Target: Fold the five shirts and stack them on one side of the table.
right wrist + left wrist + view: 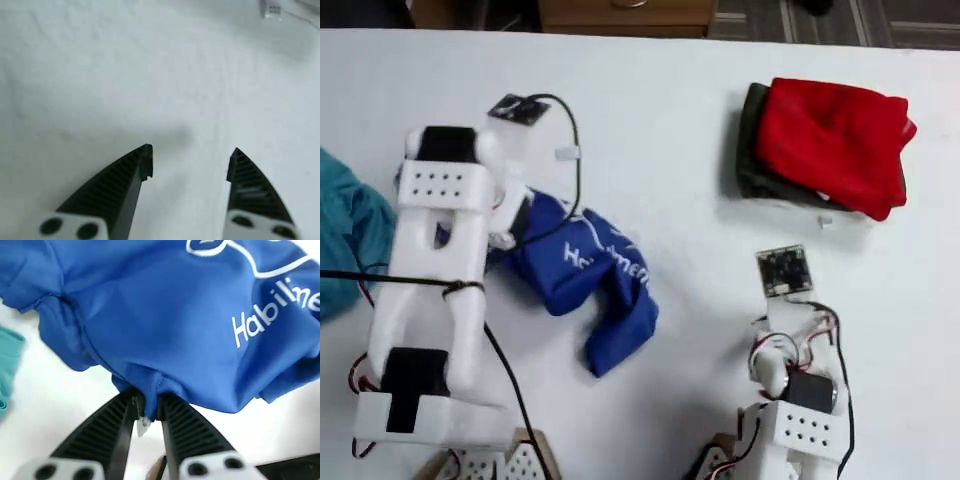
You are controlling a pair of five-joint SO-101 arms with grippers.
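A crumpled blue shirt with white print lies left of the table's middle. My left gripper is shut on a fold at the edge of the blue shirt, and the left arm covers the shirt's left part from above. A folded red shirt rests on a folded dark shirt at the back right. A teal shirt lies bunched at the left edge. My right gripper is open over the bare white table, with the right arm near the front right.
A corner of the teal shirt shows beside the blue one. A black cable loops from the left arm over the blue shirt. The table is bare between the blue shirt and the stack.
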